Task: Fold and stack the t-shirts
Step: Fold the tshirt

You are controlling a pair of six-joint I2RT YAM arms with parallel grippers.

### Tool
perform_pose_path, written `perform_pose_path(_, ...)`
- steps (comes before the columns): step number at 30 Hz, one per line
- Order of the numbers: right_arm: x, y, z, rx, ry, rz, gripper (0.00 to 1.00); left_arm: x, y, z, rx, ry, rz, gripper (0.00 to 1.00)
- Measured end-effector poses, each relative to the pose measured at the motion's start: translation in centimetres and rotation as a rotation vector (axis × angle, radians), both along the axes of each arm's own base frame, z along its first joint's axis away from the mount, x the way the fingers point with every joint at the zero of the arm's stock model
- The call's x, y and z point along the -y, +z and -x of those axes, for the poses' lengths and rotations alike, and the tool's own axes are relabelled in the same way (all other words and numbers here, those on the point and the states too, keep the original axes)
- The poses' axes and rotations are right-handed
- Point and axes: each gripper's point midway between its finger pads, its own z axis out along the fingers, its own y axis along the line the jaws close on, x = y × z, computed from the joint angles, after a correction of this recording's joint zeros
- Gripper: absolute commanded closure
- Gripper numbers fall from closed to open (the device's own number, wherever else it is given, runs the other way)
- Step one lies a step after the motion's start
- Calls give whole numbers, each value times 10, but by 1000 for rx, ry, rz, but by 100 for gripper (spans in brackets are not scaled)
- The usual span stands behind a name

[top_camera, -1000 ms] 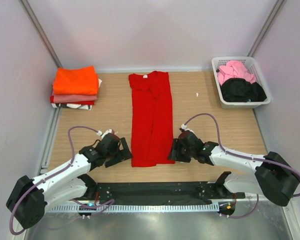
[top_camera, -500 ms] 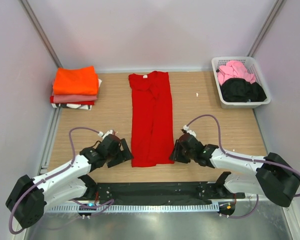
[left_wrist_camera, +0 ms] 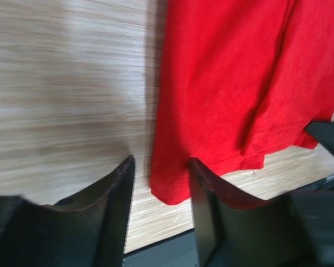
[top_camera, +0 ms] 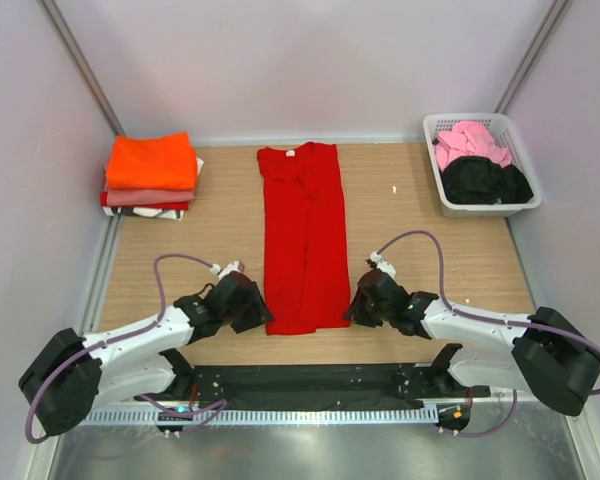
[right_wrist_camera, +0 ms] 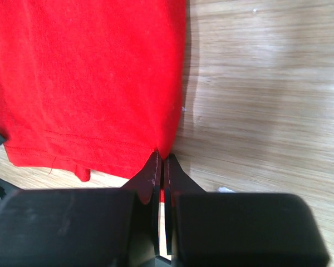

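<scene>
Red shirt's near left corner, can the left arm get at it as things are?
Probably yes: the open jaws of the left gripper straddle that corner of the red shirt, flat on the table, nothing in between.

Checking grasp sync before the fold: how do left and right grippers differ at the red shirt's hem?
Left gripper has its jaws apart, straddling the left hem corner of the red t-shirt; right gripper is pinched shut on the right corner. Left gripper's fingers show a clear gap with cloth in it; right gripper's fingers show none. Both sit at the near hem, one per corner.
</scene>
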Motion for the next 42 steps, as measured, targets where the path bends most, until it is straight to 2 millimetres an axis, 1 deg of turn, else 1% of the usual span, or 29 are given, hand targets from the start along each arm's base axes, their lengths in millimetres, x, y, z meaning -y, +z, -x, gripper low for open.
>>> perform_pose_path(1,1,0,0,1,-2,0,99,4,-2,1,-3,-6,5,62)
perform_pose_path(2,2,0,1,1,-3,1,99,8,-3,1,-3,-15,9,74)
perform_pose_path(5,3,0,1,4,-5,0,99,19,-9,4,-14,-36,15,100)
perform_pose_path(9,5,0,3,9,-10,-4,99,32,-10,4,-15,-45,35,100)
perform_pose_path(13,14,0,7,16,-29,-2,99,37,-10,3,-13,-53,40,100)
perform_pose_path(17,20,0,11,15,-40,3,99,39,-9,5,-14,-60,39,100)
perform_pose_path(23,27,1,18,-5,-40,24,99,38,-8,20,-54,-99,-27,100)
perform_pose_path(27,32,8,19,-12,-39,54,99,38,1,21,-78,-107,-63,100)
perform_pose_path(30,30,23,11,9,-37,77,99,42,15,17,-74,-109,-67,99)
perform_pose_path(35,18,55,-16,83,-28,111,99,52,50,0,-24,-110,-79,100)
perform_pose_path(37,14,64,-27,102,-22,146,99,59,69,-15,5,-110,-84,100)
perform_pose_path(40,7,79,-47,137,-16,190,99,64,88,-40,38,-97,-95,99)
perform_pose_path(42,4,89,-62,158,-19,205,99,62,97,-58,51,-77,-102,100)
